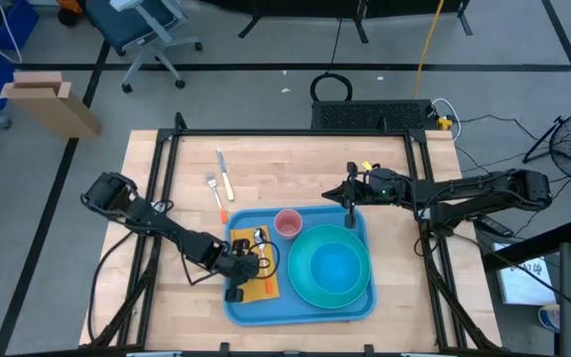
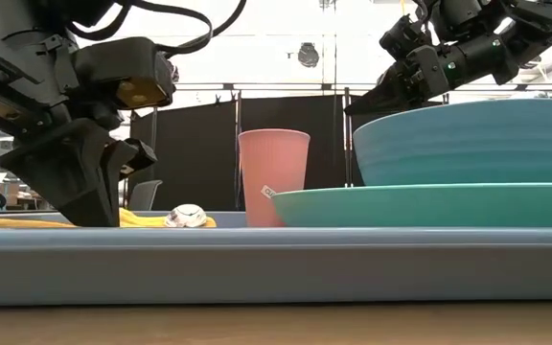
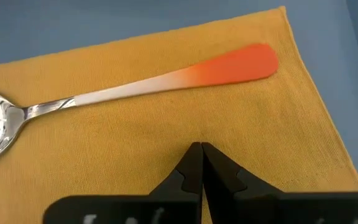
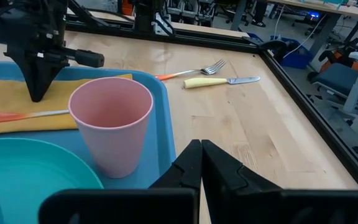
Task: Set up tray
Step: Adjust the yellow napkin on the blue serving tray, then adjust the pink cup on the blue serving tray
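Observation:
The blue tray (image 1: pixel 234 305) lies flat on the wooden table. On it are a teal plate (image 1: pixel 300 283) with a teal bowl (image 1: pixel 337 266) in it, an upright pink cup (image 1: pixel 287 223) and a yellow napkin (image 3: pixel 104 137). A spoon with an orange handle (image 3: pixel 166 81) lies on the napkin. My left gripper (image 3: pixel 201 147) is shut and points down at the napkin beside the spoon's handle. My right gripper (image 4: pixel 201 144) is shut and hangs in the air over the tray's far right corner, beside the cup. My left gripper points down from above, with its shut fingertips (image 2: pixel 92 218) low at the yellow napkin (image 4: pixel 5 99), near the spoon's handle. I cannot tell whether they touch the cloth or stand just above it.
A fork (image 4: pixel 194 71) with an orange handle and a knife (image 4: pixel 219 81) with a yellow handle lie on the bare wood beyond the tray's far left corner. The table's black frame (image 1: pixel 266 132) runs around the wood. Bare wood shows left and right of the tray.

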Controlling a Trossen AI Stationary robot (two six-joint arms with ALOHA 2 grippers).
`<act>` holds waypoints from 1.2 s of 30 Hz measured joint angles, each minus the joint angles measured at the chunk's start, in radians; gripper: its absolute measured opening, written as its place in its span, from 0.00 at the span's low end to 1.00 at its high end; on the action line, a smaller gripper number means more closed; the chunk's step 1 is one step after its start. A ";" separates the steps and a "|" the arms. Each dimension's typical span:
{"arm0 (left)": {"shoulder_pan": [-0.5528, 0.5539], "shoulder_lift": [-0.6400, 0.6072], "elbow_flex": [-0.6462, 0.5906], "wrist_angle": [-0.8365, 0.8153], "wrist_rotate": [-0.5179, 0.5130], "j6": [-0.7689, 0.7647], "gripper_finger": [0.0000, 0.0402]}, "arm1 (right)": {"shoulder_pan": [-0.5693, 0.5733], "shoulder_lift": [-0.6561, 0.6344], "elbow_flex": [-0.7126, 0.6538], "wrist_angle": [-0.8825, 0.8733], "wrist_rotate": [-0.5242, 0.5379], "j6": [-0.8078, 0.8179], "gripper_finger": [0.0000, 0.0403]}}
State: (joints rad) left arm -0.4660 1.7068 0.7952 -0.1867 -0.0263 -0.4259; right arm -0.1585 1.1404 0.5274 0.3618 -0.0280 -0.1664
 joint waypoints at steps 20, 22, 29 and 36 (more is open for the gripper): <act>-0.037 -0.161 -0.004 0.087 -0.106 0.234 0.01 | 0.000 0.000 0.000 -0.001 0.000 -0.003 0.00; -0.060 -0.187 -0.004 0.079 -0.208 0.285 0.01 | 0.001 0.000 0.000 -0.004 -0.002 0.002 0.00; -0.088 -0.354 -0.003 -0.059 -0.380 0.275 0.01 | 0.003 0.000 0.000 -0.033 -0.003 0.021 0.00; -0.041 -0.467 -0.035 -0.056 -0.576 0.202 0.01 | 0.003 0.000 0.000 -0.035 -0.004 0.060 0.00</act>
State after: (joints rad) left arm -0.5068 1.2403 0.7598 -0.2431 -0.6024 -0.2236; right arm -0.1551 1.1404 0.5274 0.3264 -0.0318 -0.1062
